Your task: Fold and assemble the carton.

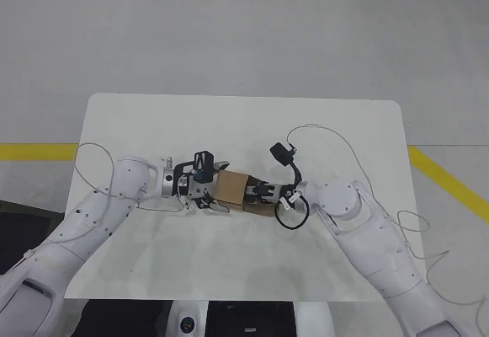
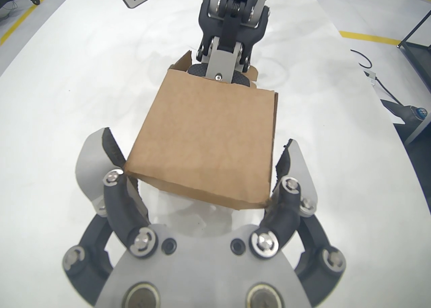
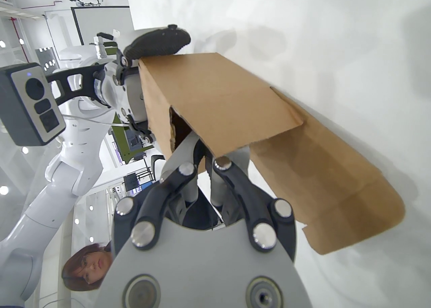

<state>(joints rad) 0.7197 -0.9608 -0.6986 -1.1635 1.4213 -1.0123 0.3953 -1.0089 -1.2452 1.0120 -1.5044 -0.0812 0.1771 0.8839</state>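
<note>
A brown carton [image 1: 232, 189] sits mid-table between both arms, its top panel [image 2: 208, 134] flat and closed. My left gripper [image 2: 198, 146] straddles the carton's near end with fingers [image 2: 112, 151] spread wide, pressing both near corners. One left pad [image 3: 158, 41] rests on the carton's near corner. My right gripper [image 3: 212, 151] reaches into the open end under the panel [image 3: 215, 94]. Its jaws are close together on a wall, with the tips hidden. From the left wrist view, the right gripper [image 2: 220, 75] sits at the far edge. A long flap [image 3: 323, 188] sticks out above the table.
The white table [image 1: 311, 126] is bare around the carton. A thin cable [image 1: 349, 147] loops over the right half of the table, and another [image 1: 88, 173] hangs by the left arm. Yellow floor lines run past both table sides.
</note>
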